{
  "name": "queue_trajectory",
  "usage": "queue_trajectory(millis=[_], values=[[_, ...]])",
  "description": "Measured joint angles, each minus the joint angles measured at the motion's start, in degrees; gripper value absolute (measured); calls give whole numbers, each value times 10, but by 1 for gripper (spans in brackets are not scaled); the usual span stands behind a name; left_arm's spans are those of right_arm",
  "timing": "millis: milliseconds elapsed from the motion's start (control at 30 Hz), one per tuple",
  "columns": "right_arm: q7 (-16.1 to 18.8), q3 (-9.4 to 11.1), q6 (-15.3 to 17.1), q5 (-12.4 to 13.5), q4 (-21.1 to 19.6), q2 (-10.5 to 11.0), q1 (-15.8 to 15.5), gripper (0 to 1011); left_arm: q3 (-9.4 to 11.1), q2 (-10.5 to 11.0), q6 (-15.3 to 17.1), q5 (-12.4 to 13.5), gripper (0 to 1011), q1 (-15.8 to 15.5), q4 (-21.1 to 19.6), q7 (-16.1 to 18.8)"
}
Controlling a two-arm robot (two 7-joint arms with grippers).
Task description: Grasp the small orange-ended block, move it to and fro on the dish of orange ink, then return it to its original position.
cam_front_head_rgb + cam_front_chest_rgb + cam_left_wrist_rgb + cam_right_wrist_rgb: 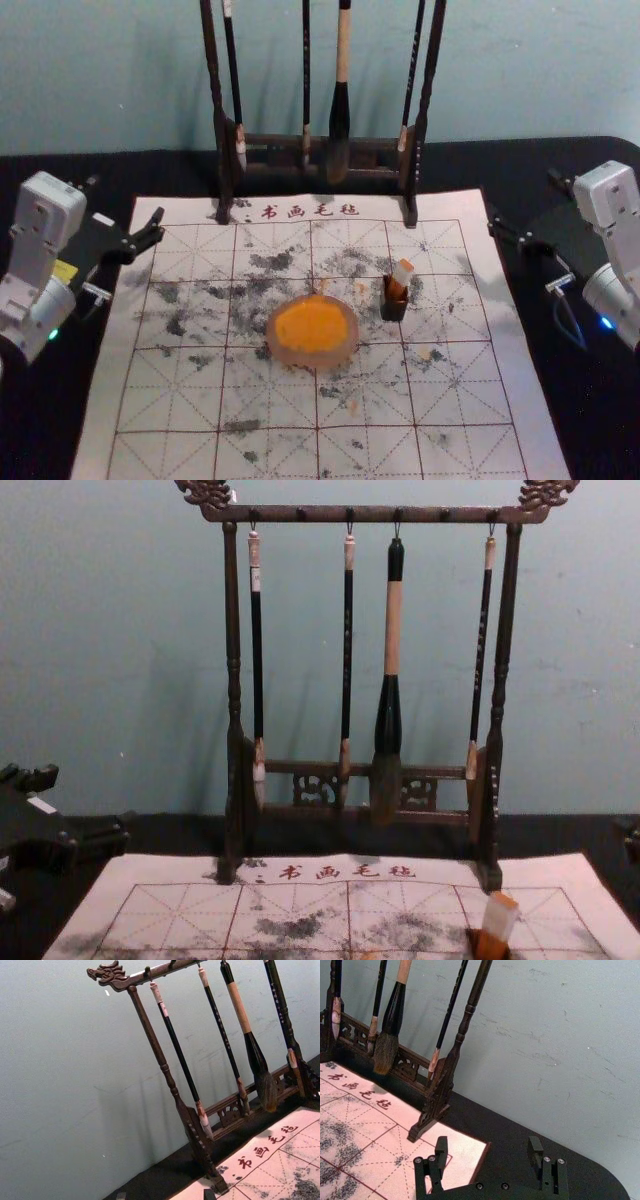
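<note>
My left gripper (124, 203) stands open beside the felt's far left corner, and its fingertips bracket empty space in the left wrist view (165, 1195). Beyond the felt's right edge is my right gripper (524, 203), also open and holding nothing in the right wrist view (488, 1144). The small block (401, 275), pale above and orange below, leans upright in a dark square holder (394, 306), which hides its lower end. In the chest view the block (496, 925) is at the lower right. Left of the holder lies the round dish (312, 326) of orange ink.
A dark wooden brush rack (410, 190) stands at the felt's far edge, with several brushes hanging from it, including a thick one (387, 715). The ink-stained white felt (270, 455) lies on the black table (560, 400), with a wall behind.
</note>
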Motion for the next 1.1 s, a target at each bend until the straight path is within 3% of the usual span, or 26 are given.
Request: queue_trajectory(millis=[1100], values=[[0,0,0,0,0,0,0,1002,0,0,0,0,1001,0,0,0]])
